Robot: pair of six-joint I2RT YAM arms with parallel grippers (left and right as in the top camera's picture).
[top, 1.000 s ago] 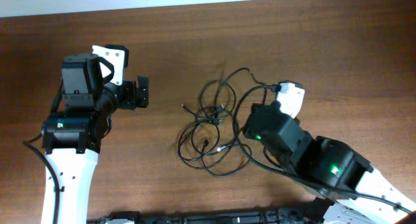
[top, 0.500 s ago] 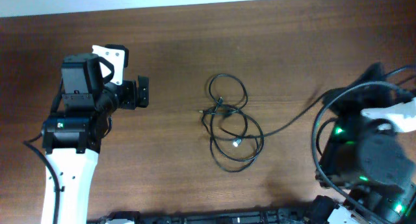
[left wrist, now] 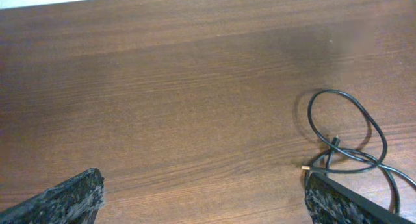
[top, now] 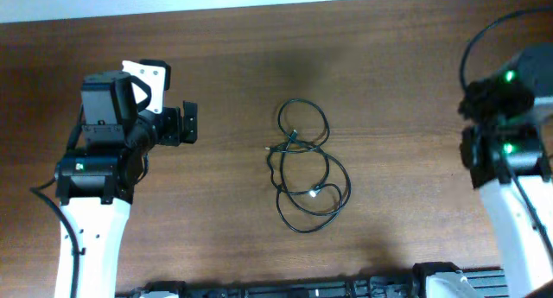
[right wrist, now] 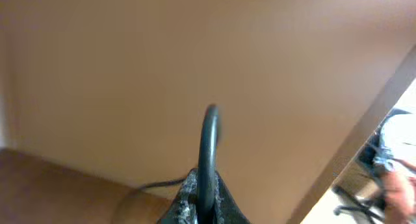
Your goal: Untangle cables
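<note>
Change first: a second ago both cables lay knotted together in the middle of the table [top: 216, 65], with the right arm [top: 510, 160] stooped over them. Half a second ago that arm was already swinging off to the right, one cord trailing behind it. Now it stands raised at the right edge. Only the looped cable [top: 298, 148] is left on the wood, in a few loose overlapping rings with a small plug glinting in the lower one. Those rings lie just as they did half a second ago, and the left arm has not budged at all.

The right gripper [right wrist: 203, 197] is pinched tight on the pulled cable [right wrist: 209, 136], which rises from between its fingers and bends over. Behind it in the wrist view is a bare wall rather than the tabletop. The looped cable is well apart from this gripper, back toward the middle of the table.

The left gripper [top: 187, 123] stands spread wide with nothing in it, facing across the wood toward the looped cable. The two are apart. From that wrist, the rings show off to one side, just beyond one fingertip.
</note>
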